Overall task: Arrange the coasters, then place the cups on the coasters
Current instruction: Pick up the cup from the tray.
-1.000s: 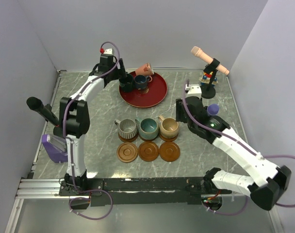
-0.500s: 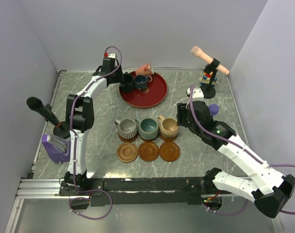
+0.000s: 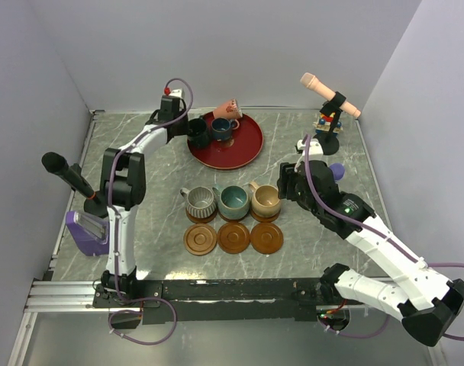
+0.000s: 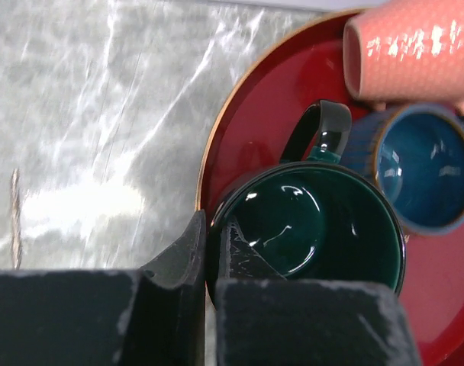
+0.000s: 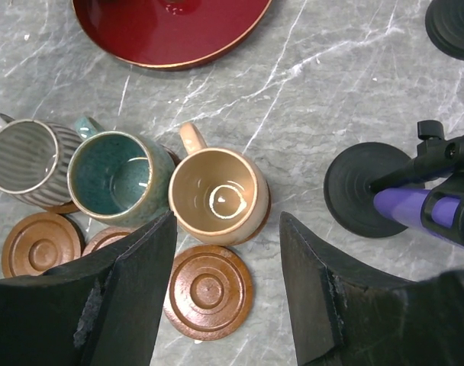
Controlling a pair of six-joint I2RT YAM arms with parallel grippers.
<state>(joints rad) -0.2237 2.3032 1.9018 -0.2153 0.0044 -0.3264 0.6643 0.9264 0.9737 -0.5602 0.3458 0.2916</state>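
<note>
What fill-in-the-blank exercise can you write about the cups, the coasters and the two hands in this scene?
1. The left hand grips the dark green cup by its ___.
2. The pink cup lies on its ___ on the red plate.
3. Exactly ___ coasters have no cup on them.
4. The right hand, above the beige cup, is ___.

Missing words: rim; side; three; open.

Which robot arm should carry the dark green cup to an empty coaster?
Left. The left gripper is shut on the dark green cup at its rim, on the red plate. The right gripper hangs open above the beige cup.
</note>
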